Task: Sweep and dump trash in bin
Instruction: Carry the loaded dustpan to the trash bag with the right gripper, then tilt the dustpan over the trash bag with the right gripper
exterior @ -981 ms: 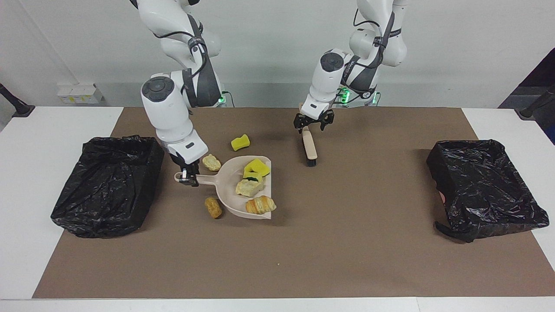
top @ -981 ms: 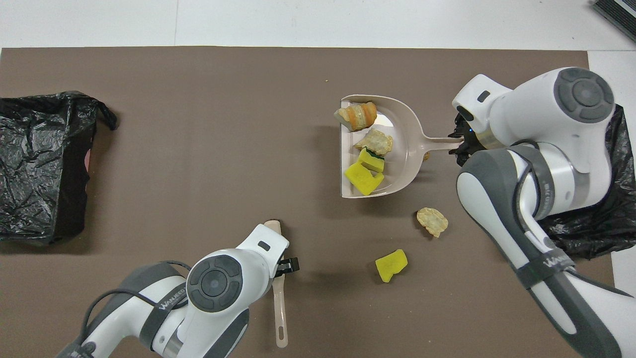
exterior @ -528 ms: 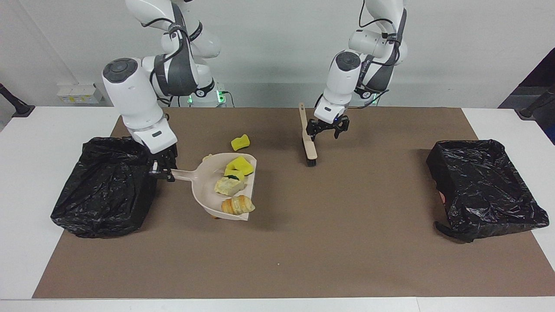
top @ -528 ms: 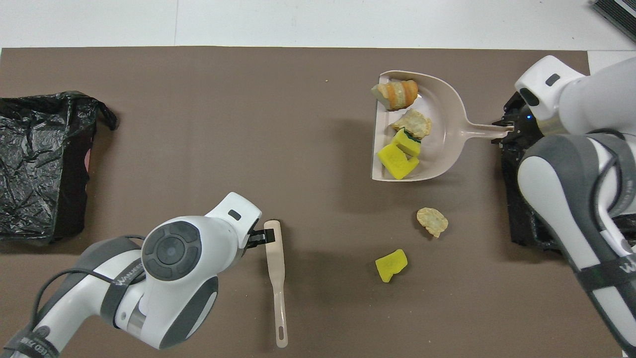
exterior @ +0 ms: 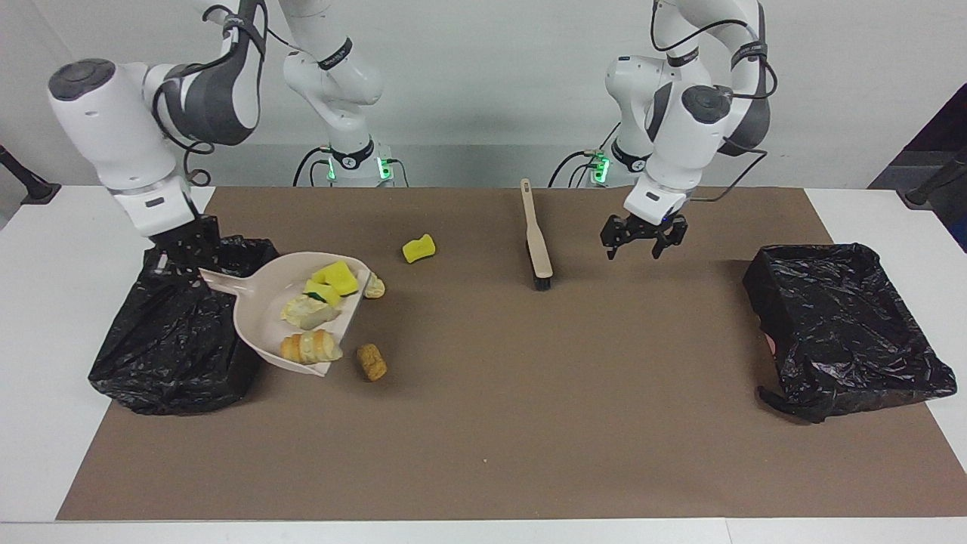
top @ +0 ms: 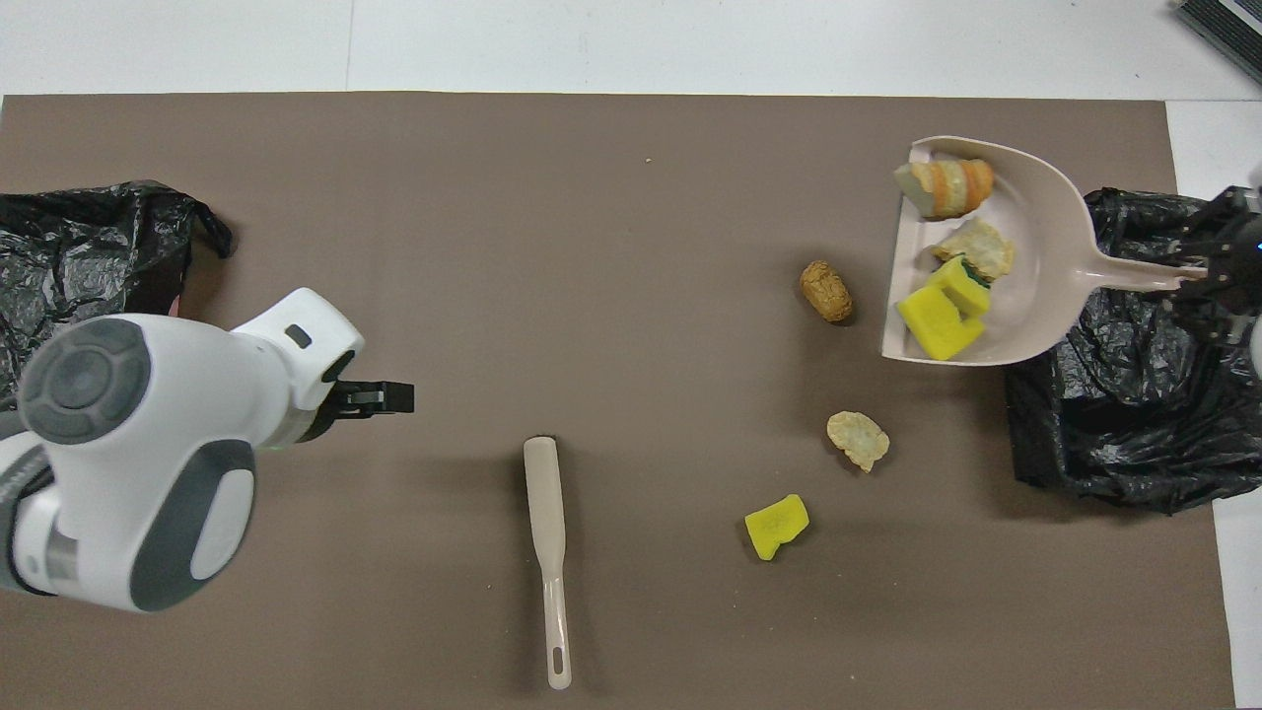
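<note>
Right tool (exterior: 198,268) clamps dustpan (exterior: 264,321) handle, pan raised at bin (exterior: 177,332) edge for dumping; four trash pieces (exterior: 313,302) aboard, three on bench. Left tool (exterior: 642,236) agape, empty, moves away from brush (exterior: 537,242).

The dustpan (exterior: 261,317) hides part of 1 bread lump (exterior: 373,286) in the facing view.

- no readable text, labels, brands or numbers anywhere in either view
- arm strap lettering too small and blurred to make out
</note>
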{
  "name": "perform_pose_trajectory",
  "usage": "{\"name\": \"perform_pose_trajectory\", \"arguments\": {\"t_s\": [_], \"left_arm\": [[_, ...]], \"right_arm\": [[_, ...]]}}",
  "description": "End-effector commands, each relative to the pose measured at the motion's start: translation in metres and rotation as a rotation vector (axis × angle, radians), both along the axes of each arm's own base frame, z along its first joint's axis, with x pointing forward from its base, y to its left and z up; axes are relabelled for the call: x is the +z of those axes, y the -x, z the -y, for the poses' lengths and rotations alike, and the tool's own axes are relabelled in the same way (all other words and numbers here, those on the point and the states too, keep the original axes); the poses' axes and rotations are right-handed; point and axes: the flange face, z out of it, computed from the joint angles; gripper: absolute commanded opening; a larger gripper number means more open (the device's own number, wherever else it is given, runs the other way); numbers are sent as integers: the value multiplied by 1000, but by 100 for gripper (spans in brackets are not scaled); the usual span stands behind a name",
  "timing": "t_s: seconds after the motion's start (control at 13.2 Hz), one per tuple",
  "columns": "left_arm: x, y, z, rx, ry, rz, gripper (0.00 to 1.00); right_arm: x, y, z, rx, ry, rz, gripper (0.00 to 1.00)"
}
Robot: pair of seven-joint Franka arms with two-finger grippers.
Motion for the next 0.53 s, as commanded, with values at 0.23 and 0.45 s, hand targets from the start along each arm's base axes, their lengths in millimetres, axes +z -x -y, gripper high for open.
{"name": "perform_pose_trajectory", "arguments": {"t_s": [0.23, 0.45], "left_arm": [[65, -24, -93, -87, -47, -36, 100], [121, -25, -95, -100, -72, -53, 100]], "right_arm": [[19, 57, 124, 5, 80, -6, 0], [24, 67, 155, -58, 191, 17, 0]]}}
